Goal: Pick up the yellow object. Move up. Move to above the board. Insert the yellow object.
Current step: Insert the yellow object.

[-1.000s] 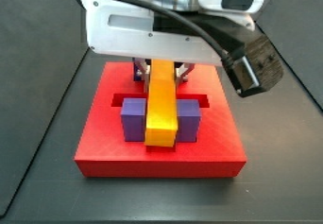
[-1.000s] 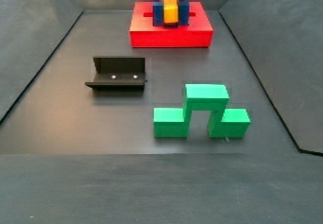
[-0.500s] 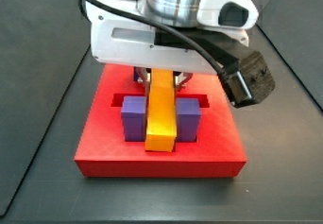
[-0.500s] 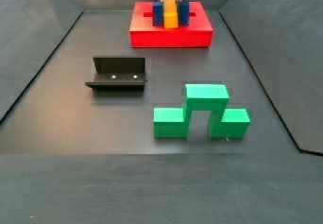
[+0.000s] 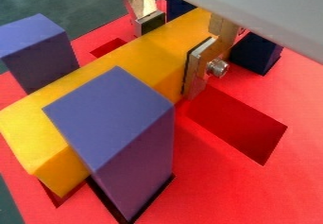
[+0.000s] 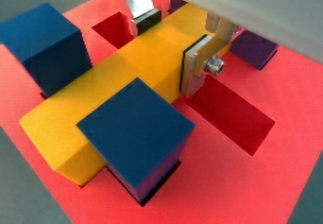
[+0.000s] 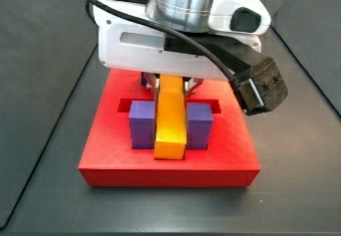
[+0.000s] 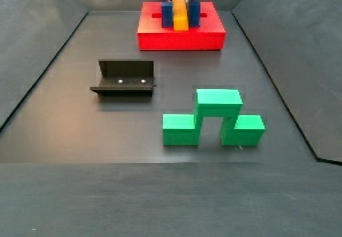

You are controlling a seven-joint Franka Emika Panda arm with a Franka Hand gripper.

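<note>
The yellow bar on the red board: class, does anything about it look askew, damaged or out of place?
Nothing stands out. The yellow bar lies straight between the purple blocks on the red board, undamaged. The claw sits over its middle, a finger flat against its side.

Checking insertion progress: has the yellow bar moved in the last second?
Yes. The yellow bar, in the gripper, has sunk slightly between the purple blocks toward the board.
</note>
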